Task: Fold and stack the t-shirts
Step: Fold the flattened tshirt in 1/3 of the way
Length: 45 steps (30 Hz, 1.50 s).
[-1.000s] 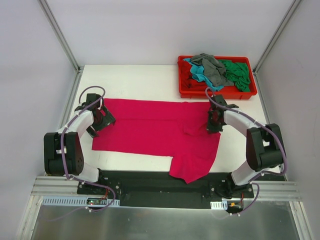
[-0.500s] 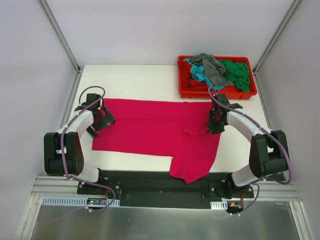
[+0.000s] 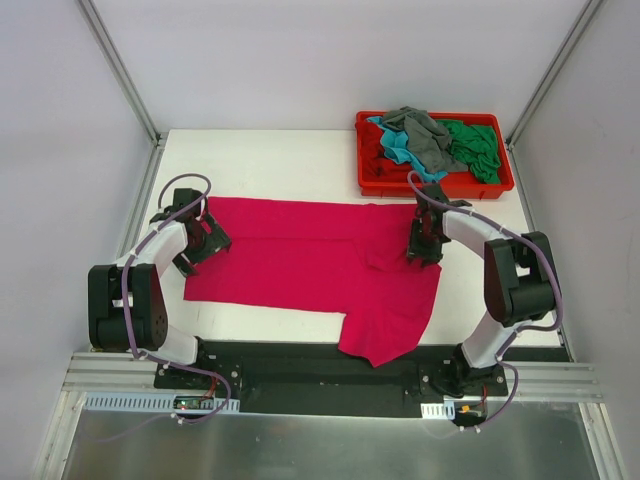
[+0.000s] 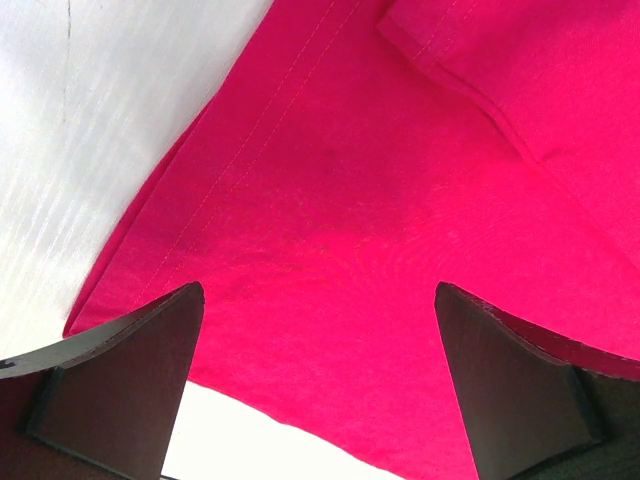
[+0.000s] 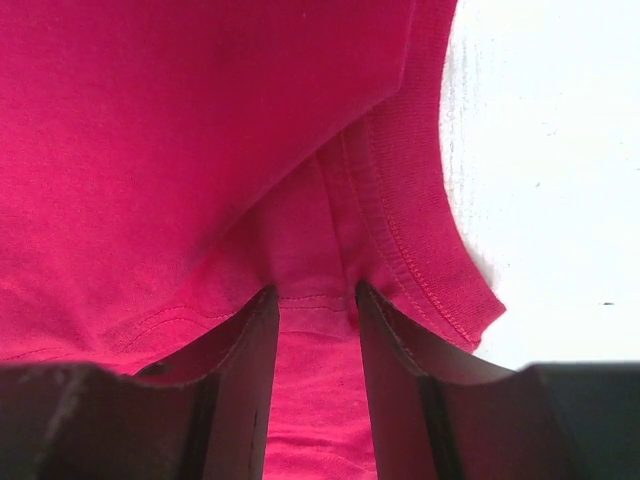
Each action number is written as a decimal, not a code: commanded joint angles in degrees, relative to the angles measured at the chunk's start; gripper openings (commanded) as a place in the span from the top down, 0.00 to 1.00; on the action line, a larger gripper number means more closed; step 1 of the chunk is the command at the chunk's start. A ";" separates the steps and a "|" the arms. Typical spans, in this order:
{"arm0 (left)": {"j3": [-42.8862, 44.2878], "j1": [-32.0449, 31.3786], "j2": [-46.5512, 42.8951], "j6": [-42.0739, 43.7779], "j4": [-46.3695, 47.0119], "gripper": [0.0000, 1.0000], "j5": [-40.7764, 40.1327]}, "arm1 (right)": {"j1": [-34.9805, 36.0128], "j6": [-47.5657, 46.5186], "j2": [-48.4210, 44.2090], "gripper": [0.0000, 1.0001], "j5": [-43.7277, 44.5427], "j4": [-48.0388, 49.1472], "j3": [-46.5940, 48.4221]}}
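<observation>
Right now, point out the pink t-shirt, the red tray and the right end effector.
pink t-shirt (image 3: 290, 255): top view, middle of body.
red tray (image 3: 480, 187): top view, near wall.
right end effector (image 5: 315, 296): right wrist view, midway between fingertips.

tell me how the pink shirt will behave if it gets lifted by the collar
Probably floppy: the pink shirt lies flat and creases under the right gripper, so it should sag and drape. Likely light, but being spread wide it may drag on the table.
</observation>
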 commanded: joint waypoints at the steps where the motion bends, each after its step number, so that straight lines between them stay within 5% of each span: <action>1: -0.23 0.62 -0.49 1.47 -0.05 0.01 -0.43 | -0.29 -0.63 -0.85 0.59 1.62 -0.07 0.71; 8: -0.05 0.70 -0.23 1.38 -0.05 0.01 0.01 | -0.37 -1.60 -0.68 0.59 -6.01 3.35 -0.35; 29: 0.21 0.70 0.83 1.64 -0.05 0.01 0.97 | -0.37 -0.46 -8.07 0.63 -9.97 4.68 -3.60; 45: 0.56 0.79 1.18 1.99 -0.14 0.01 1.67 | -0.29 1.39 -4.99 0.67 -4.70 4.06 -5.01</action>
